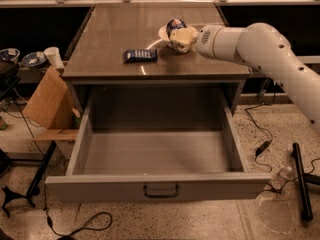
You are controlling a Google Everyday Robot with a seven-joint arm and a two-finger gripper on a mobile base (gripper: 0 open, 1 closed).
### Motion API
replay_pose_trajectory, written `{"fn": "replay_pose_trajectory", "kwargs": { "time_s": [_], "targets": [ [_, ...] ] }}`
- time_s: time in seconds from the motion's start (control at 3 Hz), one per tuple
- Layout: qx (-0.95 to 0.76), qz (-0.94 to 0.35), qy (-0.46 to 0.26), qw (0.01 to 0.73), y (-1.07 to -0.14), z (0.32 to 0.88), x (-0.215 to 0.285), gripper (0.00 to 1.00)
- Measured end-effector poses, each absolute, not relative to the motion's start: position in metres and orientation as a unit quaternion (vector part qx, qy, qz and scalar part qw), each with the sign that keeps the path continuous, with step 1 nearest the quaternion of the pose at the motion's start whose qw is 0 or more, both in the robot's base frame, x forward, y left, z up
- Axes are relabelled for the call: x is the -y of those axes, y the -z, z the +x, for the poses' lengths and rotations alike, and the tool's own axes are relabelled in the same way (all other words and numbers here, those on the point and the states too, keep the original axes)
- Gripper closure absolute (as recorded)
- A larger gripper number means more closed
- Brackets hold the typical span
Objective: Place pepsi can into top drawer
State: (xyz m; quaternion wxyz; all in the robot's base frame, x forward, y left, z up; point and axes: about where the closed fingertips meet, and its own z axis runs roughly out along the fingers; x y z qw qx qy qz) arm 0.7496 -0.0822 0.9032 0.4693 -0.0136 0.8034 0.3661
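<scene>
The pepsi can (174, 25), blue with a silver top, is at the back right of the cabinet top, over the white bowl (162, 33). My gripper (181, 37) reaches in from the right on the white arm (250, 44), and its cream fingers (185, 34) are shut on the can. The top drawer (160, 182) is pulled wide open toward the front, grey and empty inside, with a small dark handle (161, 191) on its front panel. The can is well behind and above the drawer opening.
A flat dark blue snack packet (140, 55) lies on the cabinet top left of the bowl. A cardboard box (47, 101) and a paper cup (52, 57) stand to the cabinet's left. Cables, a plastic bottle (281, 177) and a black pole (301, 181) lie on the floor at right.
</scene>
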Motion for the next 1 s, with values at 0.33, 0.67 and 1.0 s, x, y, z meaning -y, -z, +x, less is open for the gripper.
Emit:
{"fn": "replay_pose_trajectory", "kwargs": {
  "time_s": [0.33, 0.67, 1.0],
  "targets": [
    [-0.794, -0.023, -0.389, 0.467, -0.905, 0.739, 0.077, 1.0],
    [-0.777, -0.033, -0.407, 0.479, -0.92, 0.719, 0.081, 1.0],
    [-0.765, -0.039, -0.41, 0.496, -0.936, 0.692, 0.092, 1.0]
  ]
}}
